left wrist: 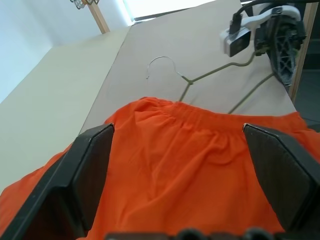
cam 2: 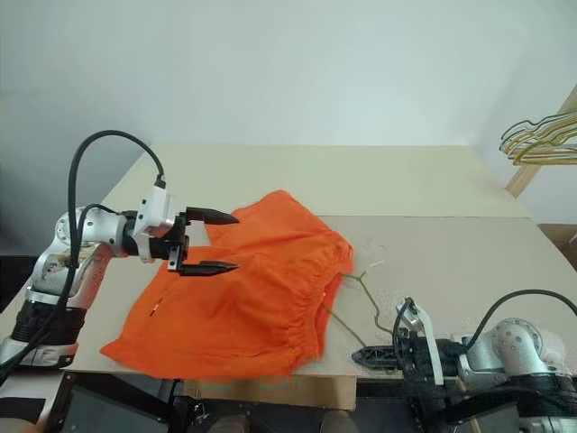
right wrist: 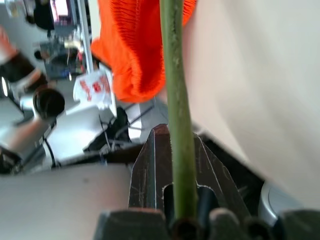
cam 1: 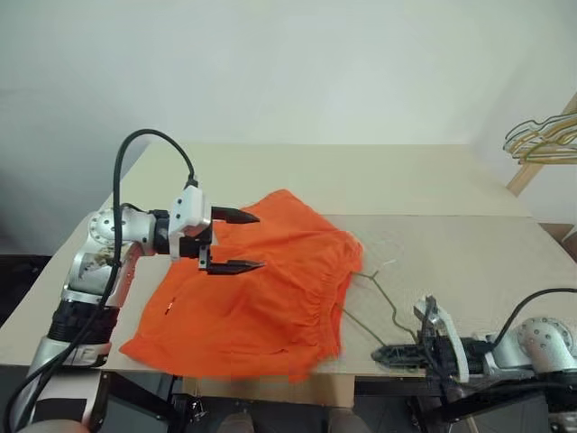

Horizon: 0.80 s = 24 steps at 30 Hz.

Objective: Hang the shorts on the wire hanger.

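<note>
The bright orange shorts (cam 1: 261,293) lie spread on the table, their gathered waistband toward the right and one hem hanging over the front edge. My left gripper (cam 1: 243,242) hovers open over their left half, nothing between its fingers (left wrist: 95,170). The thin olive-grey wire hanger (cam 1: 374,280) lies flat just right of the waistband. Its hook points away from me and part of its frame is tucked under the shorts' edge. My right gripper (cam 1: 386,354) is at the table's front edge, shut on the hanger's lower wire (right wrist: 175,100).
A beige table (cam 1: 433,180) in two cardboard-like panels carries everything. A bunch of gold and green wire hangers (cam 1: 541,140) hangs on a wooden rail at the far right. The front edge (cam 1: 361,374) runs close under the right gripper.
</note>
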### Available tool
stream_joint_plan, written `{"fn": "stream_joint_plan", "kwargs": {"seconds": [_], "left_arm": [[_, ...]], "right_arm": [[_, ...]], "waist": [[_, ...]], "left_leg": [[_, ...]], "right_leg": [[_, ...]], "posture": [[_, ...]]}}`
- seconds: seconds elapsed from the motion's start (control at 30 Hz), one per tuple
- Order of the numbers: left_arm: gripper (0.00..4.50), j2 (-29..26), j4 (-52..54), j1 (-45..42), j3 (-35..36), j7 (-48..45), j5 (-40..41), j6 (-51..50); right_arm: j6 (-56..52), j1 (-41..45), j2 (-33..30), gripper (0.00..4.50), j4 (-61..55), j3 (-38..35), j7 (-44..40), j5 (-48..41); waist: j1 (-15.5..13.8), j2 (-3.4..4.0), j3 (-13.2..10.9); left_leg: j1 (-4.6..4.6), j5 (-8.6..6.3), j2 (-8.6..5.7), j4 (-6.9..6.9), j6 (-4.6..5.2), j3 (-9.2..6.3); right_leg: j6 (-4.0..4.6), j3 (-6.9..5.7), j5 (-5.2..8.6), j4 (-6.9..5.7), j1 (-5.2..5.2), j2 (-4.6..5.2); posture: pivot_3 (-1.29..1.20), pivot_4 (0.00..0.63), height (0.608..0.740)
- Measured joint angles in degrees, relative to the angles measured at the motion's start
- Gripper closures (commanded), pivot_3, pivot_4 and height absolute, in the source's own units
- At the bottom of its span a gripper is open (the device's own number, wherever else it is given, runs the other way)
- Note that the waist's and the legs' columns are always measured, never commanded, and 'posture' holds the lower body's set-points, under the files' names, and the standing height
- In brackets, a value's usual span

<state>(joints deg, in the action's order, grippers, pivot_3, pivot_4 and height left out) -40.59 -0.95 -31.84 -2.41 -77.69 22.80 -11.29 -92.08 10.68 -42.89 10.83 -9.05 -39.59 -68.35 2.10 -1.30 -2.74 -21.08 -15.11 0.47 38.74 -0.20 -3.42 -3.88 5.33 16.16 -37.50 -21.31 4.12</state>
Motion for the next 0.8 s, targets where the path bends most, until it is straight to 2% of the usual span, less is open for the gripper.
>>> {"fn": "stream_joint_plan", "kwargs": {"seconds": [0.17,0.4,0.5,0.8], "left_arm": [[0.03,0.3,-0.5,-0.6,-0.2,-0.1,-0.3,0.3],[0.03,0.3,-0.6,-0.6,-0.2,-0.2,-0.3,0.5],[0.03,0.3,-0.6,-0.6,-0.2,-0.2,-0.4,0.6],[0.03,-0.1,0.1,-0.1,-0.2,0.0,-0.4,0.6]], "right_arm": [[0.0,2.8,5.0,4.5,4.2,-6.8,6.0,0.7],[0.0,4.7,7.9,4.5,4.4,-7.4,7.8,1.1],[0.1,9.0,9.8,4.5,9.0,-8.6,9.9,4.1],[0.5,12.7,13.6,4.5,11.9,-12.6,11.5,8.7]], "waist": [[0.2,-0.02,0.0],[0.7,-0.02,0.0],[0.9,-0.02,0.0],[0.7,-0.02,0.0]], "left_leg": [[0.01,0.0,0.04,0.01,0.0,0.0],[0.03,-0.01,0.44,0.0,0.02,0.03],[0.09,-0.01,0.54,-0.01,0.02,0.06],[0.05,-0.02,0.59,-0.04,0.03,0.06]], "right_leg": [[0.03,0.0,-0.02,0.03,0.03,-0.03],[0.22,0.07,-0.13,0.06,-0.01,-0.46],[0.32,0.14,-0.26,0.22,0.05,-0.61],[0.35,0.14,-0.29,0.33,0.02,-0.65]], "posture": [[0.01,0.012,0.74],[0.01,0.014,0.74],[0.02,0.014,0.74],[0.04,0.018,0.74]]}}
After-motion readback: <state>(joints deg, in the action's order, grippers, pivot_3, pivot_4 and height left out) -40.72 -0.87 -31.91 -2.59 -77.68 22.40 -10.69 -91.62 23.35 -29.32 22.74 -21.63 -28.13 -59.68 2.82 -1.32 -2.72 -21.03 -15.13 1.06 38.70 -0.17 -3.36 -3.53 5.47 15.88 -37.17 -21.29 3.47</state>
